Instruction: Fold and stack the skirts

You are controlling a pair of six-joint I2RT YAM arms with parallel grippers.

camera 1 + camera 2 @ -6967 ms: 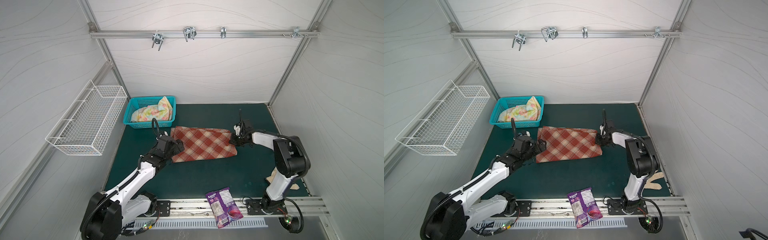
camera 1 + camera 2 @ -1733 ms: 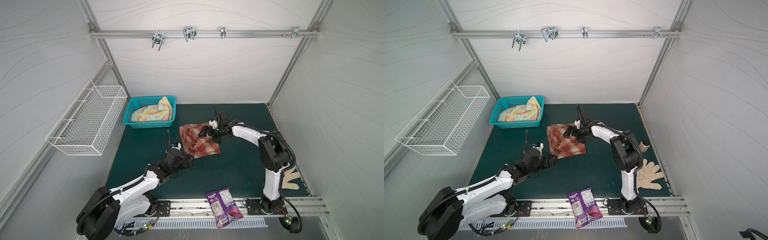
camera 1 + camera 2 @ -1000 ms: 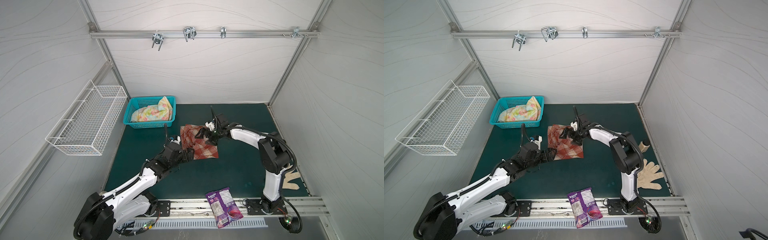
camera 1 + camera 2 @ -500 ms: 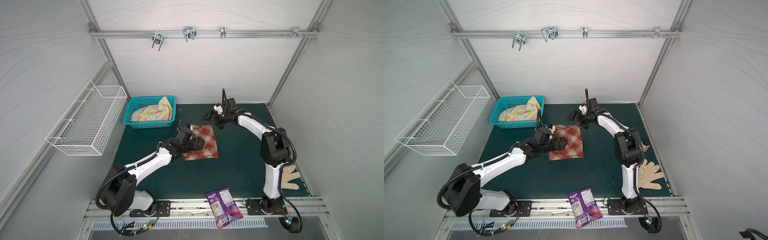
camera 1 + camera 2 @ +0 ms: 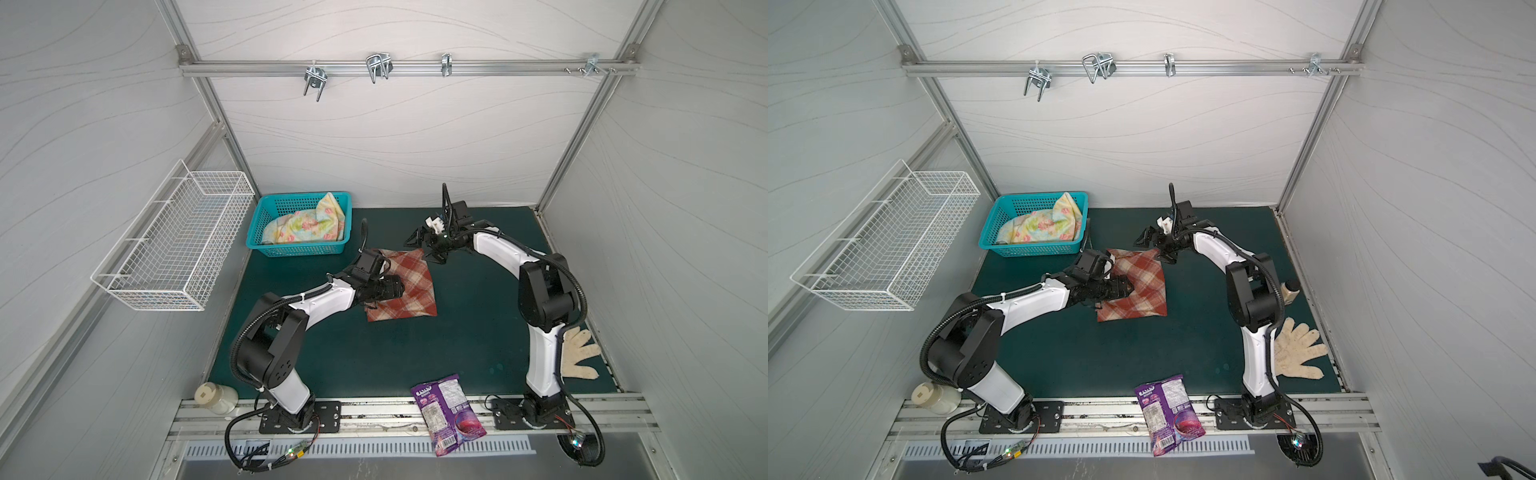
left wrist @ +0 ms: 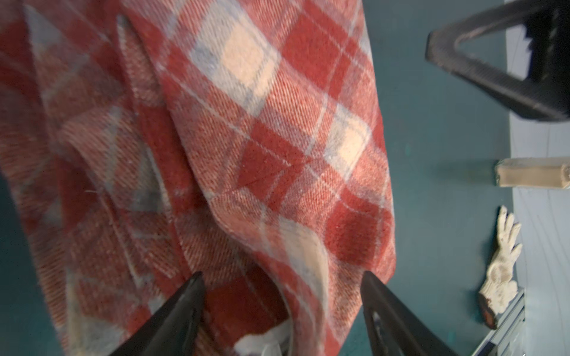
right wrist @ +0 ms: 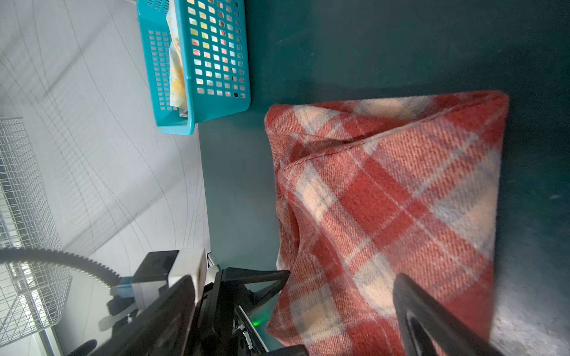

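right wrist view: floral skirt (image 7: 176,77) in teal basket (image 7: 222,106), plaid skirt (image 7: 385,215) outside

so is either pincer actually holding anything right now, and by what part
Nothing is clamped. The left pincer stands open astride a fold of the plaid skirt; the right pincer hangs open by its far corner.

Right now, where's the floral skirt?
The floral skirt lies bunched inside the teal basket at the back-left corner of the green mat in both top views, behind and left of the plaid skirt.
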